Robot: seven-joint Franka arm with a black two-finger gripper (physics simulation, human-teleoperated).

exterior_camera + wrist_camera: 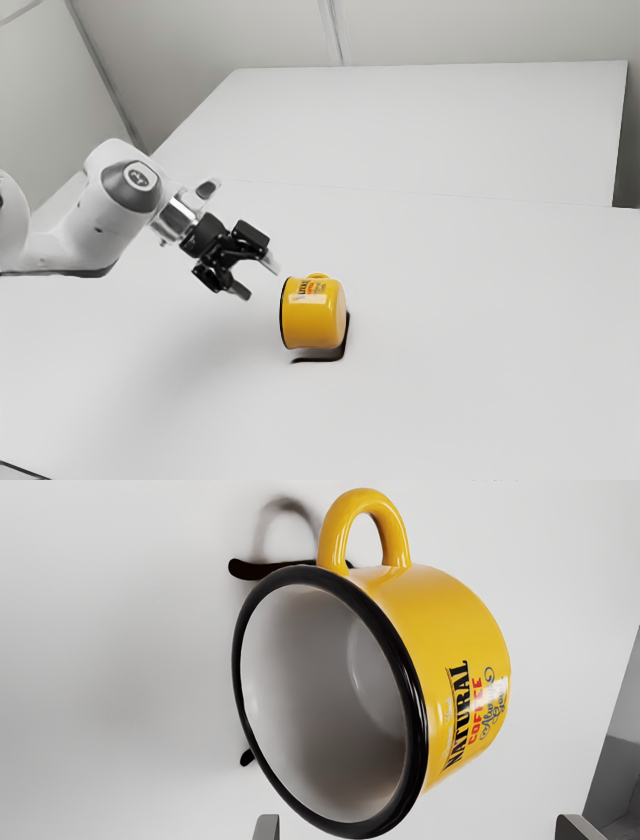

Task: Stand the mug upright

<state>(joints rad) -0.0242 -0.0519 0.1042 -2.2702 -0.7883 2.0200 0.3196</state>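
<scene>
In the exterior view my gripper (255, 279) is held above the table, a short way to the exterior view's left of the yellow mug (318, 318). The mug lies on its side, its black rim facing the gripper and its base facing the exterior view's right. In the wrist view the mug (445, 625) shows its grey-white inside, loop handle and printed lettering. My gripper (411, 827) stands open, fingertips wide apart, with the mug's rim ahead of them. Its fingers are not closed on anything.
The white table (480, 400) carries the mug and its dark shadow. Behind it, in the exterior view, is a large white raised surface (420, 120), with pale walls around. A table edge shows in the wrist view beyond the mug's base.
</scene>
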